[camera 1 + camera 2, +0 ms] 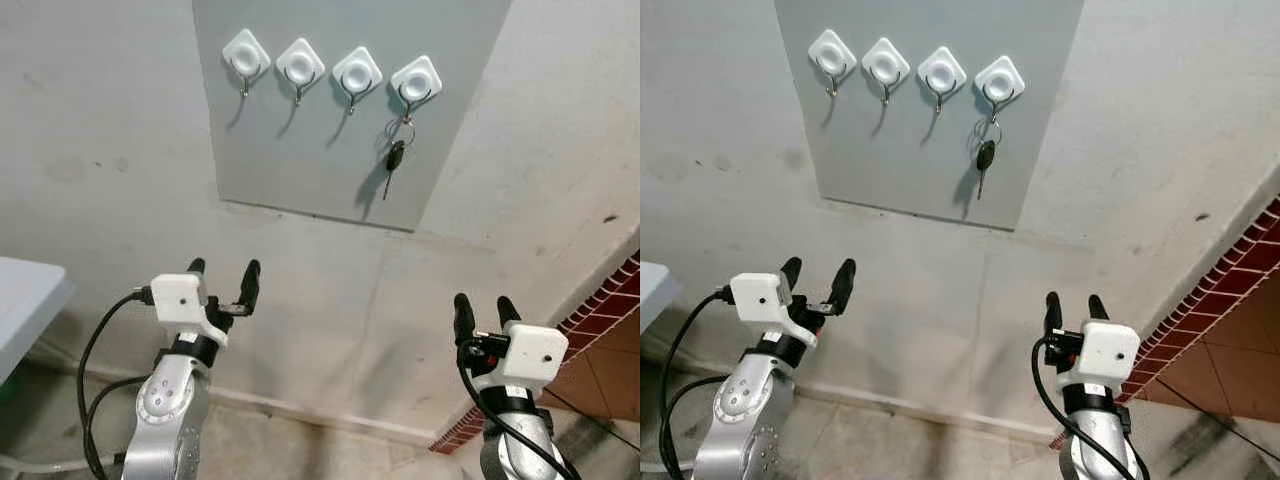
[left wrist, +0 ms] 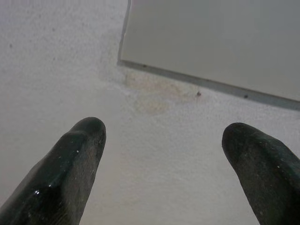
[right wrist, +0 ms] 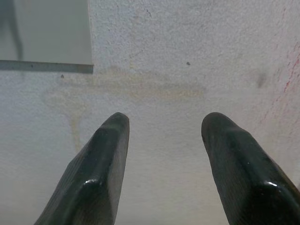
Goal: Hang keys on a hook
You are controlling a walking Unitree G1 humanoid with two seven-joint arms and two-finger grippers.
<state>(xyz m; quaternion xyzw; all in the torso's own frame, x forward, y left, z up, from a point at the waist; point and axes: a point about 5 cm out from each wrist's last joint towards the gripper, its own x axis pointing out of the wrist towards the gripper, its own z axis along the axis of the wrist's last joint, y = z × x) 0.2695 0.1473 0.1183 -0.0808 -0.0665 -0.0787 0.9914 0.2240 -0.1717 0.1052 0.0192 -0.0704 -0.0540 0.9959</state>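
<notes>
Jaws apart, empty; keys (image 1: 395, 160) hang vertically, tip down.

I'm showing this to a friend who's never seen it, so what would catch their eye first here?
Probably the row of four white hooks on the grey panel fixed to the wall, with a set of keys dangling from the hook furthest toward the robot's right. Below, both arms are raised toward the wall, the left end effector and right end effector open and holding nothing.

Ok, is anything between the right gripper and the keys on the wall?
Nothing visible: the black key on its ring hangs from the rightmost white hook, with bare wall between it and the open right gripper below.
</notes>
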